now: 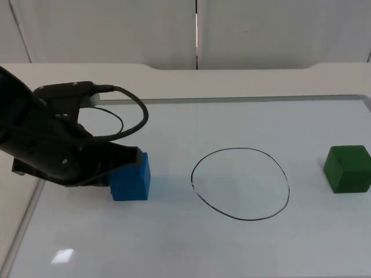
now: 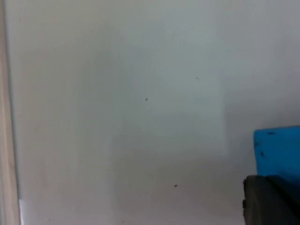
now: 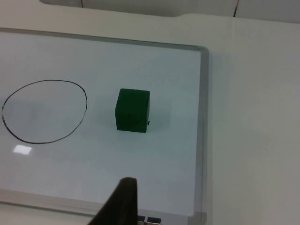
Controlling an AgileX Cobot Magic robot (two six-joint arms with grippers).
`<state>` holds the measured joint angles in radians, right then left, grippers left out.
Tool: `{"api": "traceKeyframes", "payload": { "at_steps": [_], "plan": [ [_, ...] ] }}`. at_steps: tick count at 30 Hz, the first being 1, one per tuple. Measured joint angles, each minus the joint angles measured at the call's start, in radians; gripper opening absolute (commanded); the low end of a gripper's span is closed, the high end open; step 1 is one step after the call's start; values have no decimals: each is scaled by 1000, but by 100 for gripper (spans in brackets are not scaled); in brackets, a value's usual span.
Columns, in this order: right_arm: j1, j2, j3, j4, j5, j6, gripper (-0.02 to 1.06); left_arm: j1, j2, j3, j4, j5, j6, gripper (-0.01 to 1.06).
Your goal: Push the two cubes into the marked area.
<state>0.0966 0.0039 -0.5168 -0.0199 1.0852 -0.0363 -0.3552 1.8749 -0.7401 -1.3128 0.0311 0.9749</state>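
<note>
A blue cube [image 1: 131, 177] sits on the whiteboard left of a hand-drawn black circle [image 1: 240, 184]. My left gripper [image 1: 123, 161] is low on the board and pressed against the cube's left side. In the left wrist view the blue cube [image 2: 278, 150] lies just ahead of the gripper. A green cube [image 1: 347, 168] stands to the right of the circle, outside it. In the right wrist view the green cube [image 3: 132, 110] lies between the circle [image 3: 44, 111] and the board's frame, well ahead of my right gripper [image 3: 120, 202], which waits off the board.
The whiteboard's metal frame [image 3: 203, 140] runs close beside the green cube. The board's left edge [image 1: 26, 214] passes under the left arm. The grey partition wall [image 1: 197, 29] closes off the back.
</note>
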Motion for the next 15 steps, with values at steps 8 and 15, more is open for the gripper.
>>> {"api": "traceKeyframes", "payload": {
  "at_steps": [8, 15],
  "plan": [
    [0, 0, 0, 0, 0, 0, 105, -44, 0, 0, -2, -6, -13, 0],
    [0, 0, 0, 0, 0, 0, 105, -70, 7, 0, -4, -31, -33, 0]
  ]
}}
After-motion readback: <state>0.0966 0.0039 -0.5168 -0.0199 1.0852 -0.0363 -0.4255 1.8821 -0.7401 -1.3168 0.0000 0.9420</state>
